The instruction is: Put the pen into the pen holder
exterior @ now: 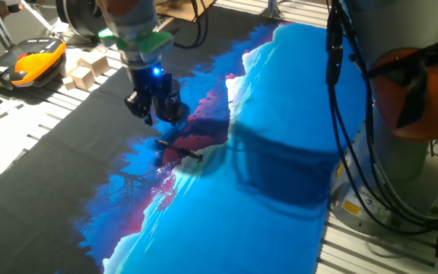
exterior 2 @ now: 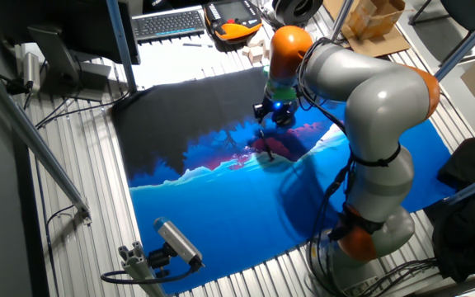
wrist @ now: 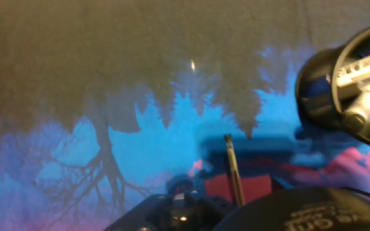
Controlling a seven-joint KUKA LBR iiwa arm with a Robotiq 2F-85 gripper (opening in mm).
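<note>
Pen: the thin, dark, slender pen [exterior: 179, 148] lies flat on the cloth, just below the gripper in the one fixed view. In the hand view it is a narrow straight rod [wrist: 234, 168] running up from the bottom edge, its tip over the blue print.
Pen holder: the small black cylindrical pen holder [wrist: 339, 93] sits at the right edge of the hand view, its round rim turned toward the camera. A thicker silver-white metallic pen [wrist: 363, 80] pokes out of its mouth. In the one fixed view the holder [exterior: 175, 108] is a dark round shape right next to the gripper.
Gripper: the black two-finger gripper [exterior: 144, 116], lit by a small blue lamp on the wrist, hangs above the cloth near the pen. How far the fingers stand apart cannot be told; nothing shows between them.
Arm: smooth silver-grey arm [exterior 2: 369, 91] with rounded orange joints, bent over the table.
Cloth: soft printed cloth [exterior: 280, 137], matt black at one side, bright blue with jagged tree silhouettes and pink-red patches elsewhere.
Table: ribbed metal table [exterior 2: 81, 239] of pale slats shows around the cloth.
Surroundings: pale wooden blocks [exterior: 86, 70] and an orange-and-black handheld device [exterior: 33, 61] lie beyond the cloth.
</note>
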